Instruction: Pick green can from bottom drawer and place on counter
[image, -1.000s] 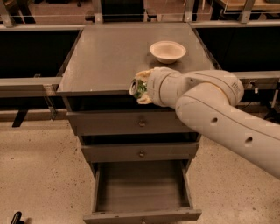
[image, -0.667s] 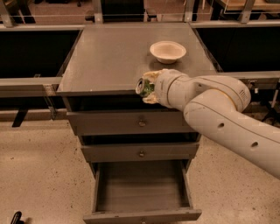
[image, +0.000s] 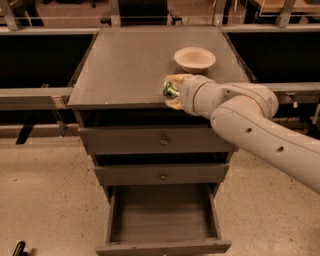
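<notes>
My gripper (image: 171, 91) is shut on the green can (image: 170, 90), holding it on its side over the front right part of the counter (image: 125, 65), just behind the front edge. Only the can's green end and a silver rim show between the cream fingers (image: 176, 79). The bottom drawer (image: 162, 220) is pulled open below and its inside shows nothing in it. My white arm (image: 250, 120) comes in from the right and covers the right side of the cabinet.
A cream bowl (image: 194, 58) stands on the counter just behind the gripper. The two upper drawers (image: 162, 141) are closed. Dark shelving and rails run along both sides of the cabinet. Speckled floor lies in front.
The gripper with the can has moved a little to the right and further back over the counter, closer to the bowl.
</notes>
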